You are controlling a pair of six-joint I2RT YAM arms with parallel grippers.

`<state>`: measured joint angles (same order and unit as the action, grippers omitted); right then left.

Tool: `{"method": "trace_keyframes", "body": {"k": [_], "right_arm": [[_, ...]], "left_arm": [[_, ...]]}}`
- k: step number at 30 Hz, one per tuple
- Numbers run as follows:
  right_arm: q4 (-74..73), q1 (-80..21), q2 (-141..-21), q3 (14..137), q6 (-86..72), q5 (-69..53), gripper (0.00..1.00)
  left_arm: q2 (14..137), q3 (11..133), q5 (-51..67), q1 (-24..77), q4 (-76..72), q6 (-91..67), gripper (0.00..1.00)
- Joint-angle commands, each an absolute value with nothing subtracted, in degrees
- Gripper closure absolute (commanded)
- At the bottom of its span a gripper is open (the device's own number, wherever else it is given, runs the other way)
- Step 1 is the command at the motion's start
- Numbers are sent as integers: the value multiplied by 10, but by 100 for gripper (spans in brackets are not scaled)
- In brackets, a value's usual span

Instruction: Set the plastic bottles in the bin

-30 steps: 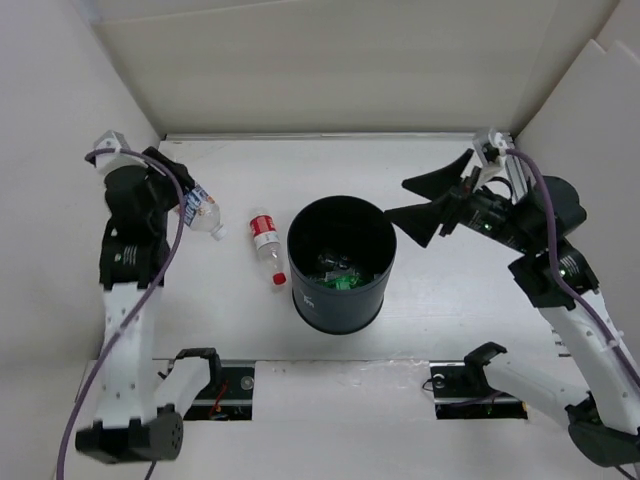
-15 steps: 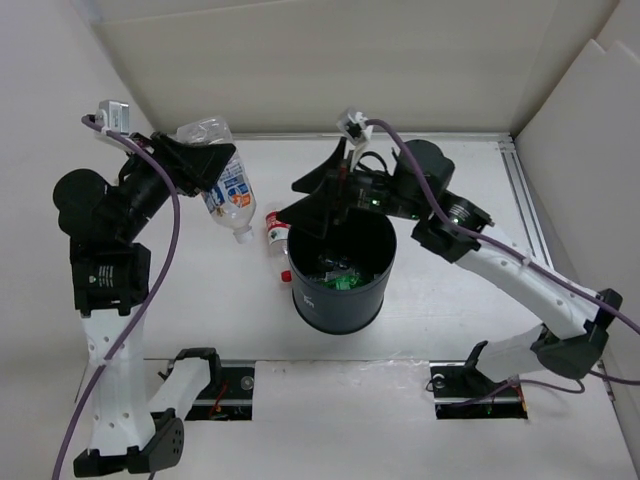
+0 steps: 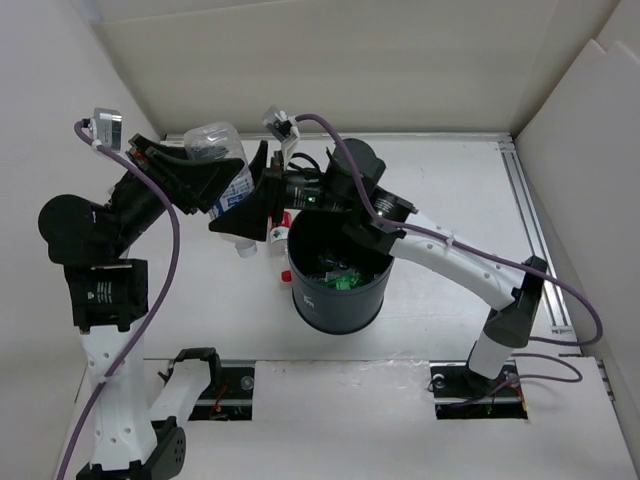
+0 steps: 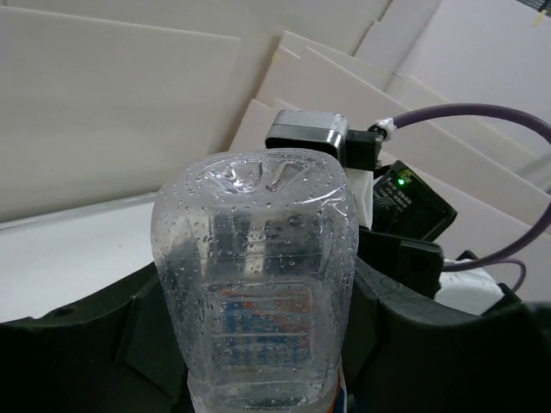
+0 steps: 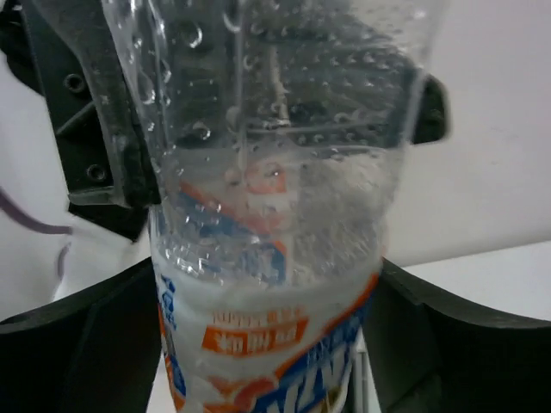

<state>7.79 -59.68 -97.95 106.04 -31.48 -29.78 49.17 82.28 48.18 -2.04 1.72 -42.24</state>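
Note:
My left gripper [image 3: 212,182] is shut on a clear plastic bottle [image 3: 230,185] with a blue and orange label, held in the air to the left of the bin with its cap down. Drops cover the bottle [image 4: 256,258] in the left wrist view. My right gripper [image 3: 243,196] has reached over the bin [image 3: 335,305]. Its jaws stand open on either side of the same bottle [image 5: 267,258], low on the label. A red-labelled bottle [image 3: 277,224] lies on the table, partly hidden behind the right gripper. A green bottle [image 3: 345,283] and others lie inside the bin.
White walls close in the table [image 3: 450,180] at the back and on both sides. The right arm [image 3: 450,255] stretches diagonally across the bin's top. The arm bases [image 3: 470,380] sit at the near edge.
The left gripper has lifted the bottle off the table and carried it right. The right arm has swung from the far right across the bin, bringing its jaws around the bottle.

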Motion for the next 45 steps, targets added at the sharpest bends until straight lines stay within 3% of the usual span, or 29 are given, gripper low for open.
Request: {"method": "trace_keyframes", "body": {"k": [1,3,4,7,8,9,17,21,24,25,26,27,28,40,45], "right_arm": [[196,-594,-998,1082,-366,-353,20],[196,-594,-998,1073,-366,-345,45],[196,-594,-988,1057,-360,-345,75],[190,-588,-955,1026,-338,-320,97],[183,-579,-935,1007,-331,-315,97],[171,-573,-925,999,-323,-309,97],[-26,-500,-779,863,-180,-84,97],[-68,-483,-709,776,-147,1,91],[-74,-464,-686,729,-142,22,80],[-74,-464,-677,711,-142,22,57],[-74,-458,-670,704,-142,30,29],[-74,-458,-665,697,-142,37,12],[-79,-458,-659,691,-142,51,2],[-173,-463,-544,684,-147,150,0],[-200,-463,-495,672,-158,130,0]], "left_arm": [[484,810,526,-19,-59,-477,100],[484,815,520,-19,-55,-477,95],[484,815,513,-19,-50,-468,83],[491,820,491,-19,-40,-457,33],[491,828,477,-19,-29,-457,9],[498,828,448,-19,-13,-440,0],[510,827,236,-19,121,-377,0],[526,771,208,-19,132,-366,0],[547,716,208,-19,119,-374,0],[554,703,208,-19,109,-374,0],[570,681,208,-19,101,-380,0],[580,675,208,-19,101,-380,0],[591,669,208,-19,101,-380,0],[700,526,174,-19,83,-349,0],[765,537,44,87,90,-344,0]]}}
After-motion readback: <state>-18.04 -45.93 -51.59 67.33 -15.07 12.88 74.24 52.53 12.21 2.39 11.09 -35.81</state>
